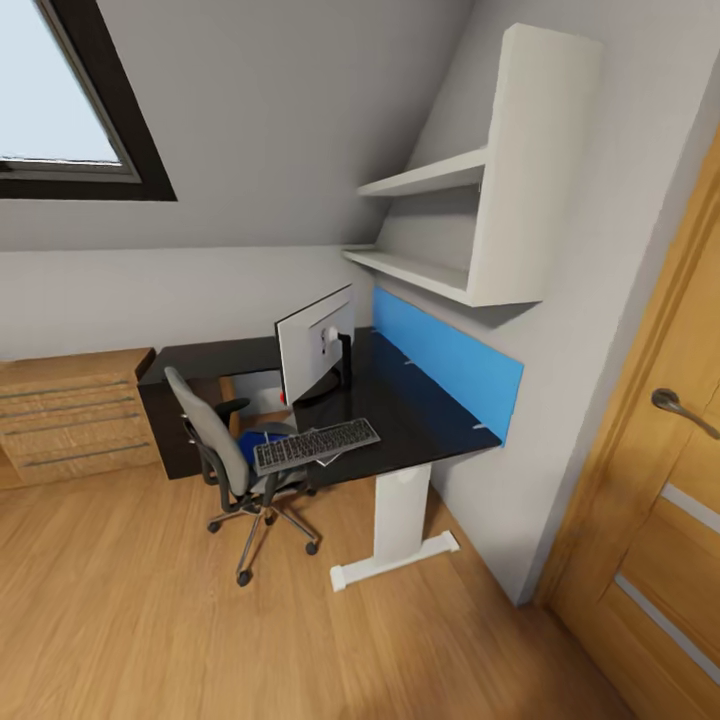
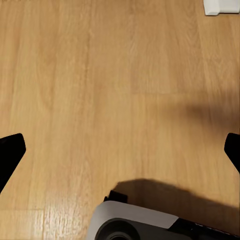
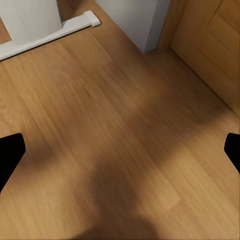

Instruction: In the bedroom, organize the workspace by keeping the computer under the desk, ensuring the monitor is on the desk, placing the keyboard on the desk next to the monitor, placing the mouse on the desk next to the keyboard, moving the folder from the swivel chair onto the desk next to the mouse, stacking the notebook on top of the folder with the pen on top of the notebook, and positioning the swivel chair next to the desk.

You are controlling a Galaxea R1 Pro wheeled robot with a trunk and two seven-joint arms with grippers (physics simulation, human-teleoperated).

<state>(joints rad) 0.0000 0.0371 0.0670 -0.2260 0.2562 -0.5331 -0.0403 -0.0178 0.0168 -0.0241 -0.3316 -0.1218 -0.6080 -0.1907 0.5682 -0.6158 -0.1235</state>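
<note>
From the head camera I was parked a little way back from the desk (image 1: 400,405), so nothing was in reach yet. The monitor (image 1: 315,352) was already up on the desktop, and the keyboard (image 1: 316,445) was lying on the near edge in front of it, hanging slightly over toward the chair (image 1: 220,450), so I'd call those two roughly sorted. The chair sat tucked right by the desk, with a bit of the blue folder (image 1: 262,438) peeking from the seat, so that one was left to move. I think the pale box under the desk was the computer (image 1: 258,388), but it was mostly hidden. Couldn't pick out the mouse, notebook or pen at all. Left wrist cam: left claw (image 2: 120,150) spread wide apart over bare wood floor (image 2: 100,90), holding nothing. Right wrist cam: right claw (image 3: 120,150) likewise wide apart and empty, with the desk's white foot (image 3: 50,32) ahead.
</note>
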